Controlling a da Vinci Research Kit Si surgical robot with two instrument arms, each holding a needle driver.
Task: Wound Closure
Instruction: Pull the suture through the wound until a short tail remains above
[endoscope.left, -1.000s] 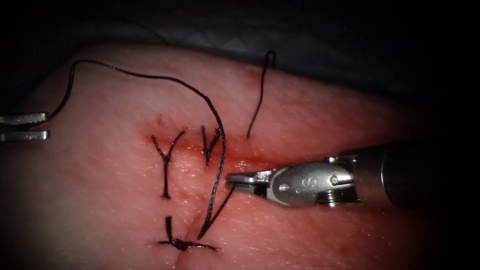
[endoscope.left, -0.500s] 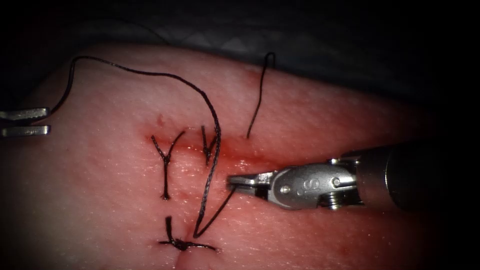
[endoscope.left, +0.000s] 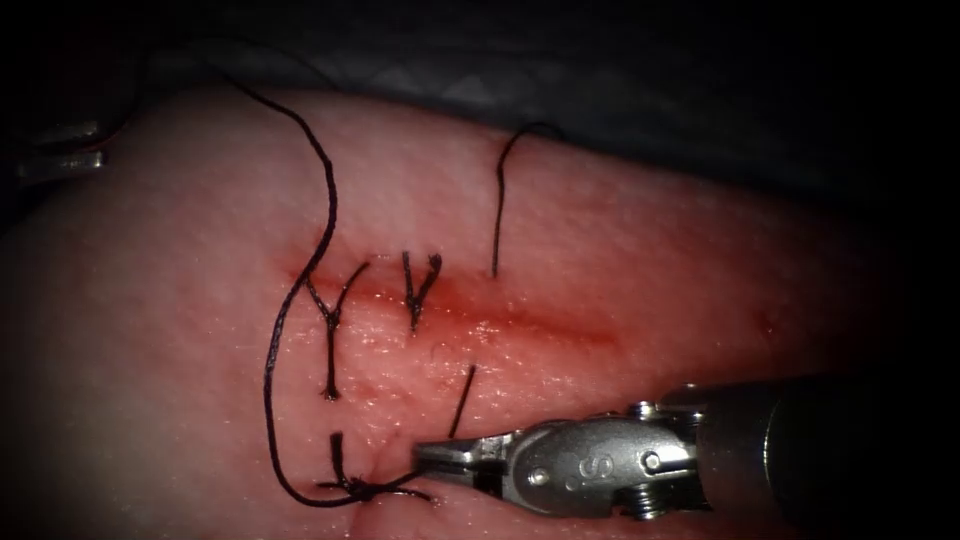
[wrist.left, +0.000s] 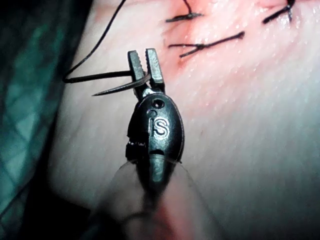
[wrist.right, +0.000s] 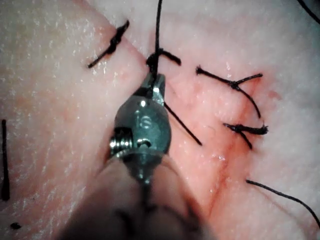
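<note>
My right tool (endoscope.left: 425, 458) is clamping the thread (endoscope.left: 283, 330) beside the lowest knot (endoscope.left: 362, 489) on the tissue (endoscope.left: 620, 250); my left tool (wrist.left: 145, 70) is gripping the needle (wrist.left: 117, 89) near its tail, off the tissue's left edge.

My endoscope looks down on the tissue (endoscope.left: 620, 240) from above and in front. Each wrist camera looks along its shaft, very close behind my left tool (wrist.left: 145, 62) or right tool (wrist.right: 156, 82). All three share the stitches (endoscope.left: 333, 325).
</note>
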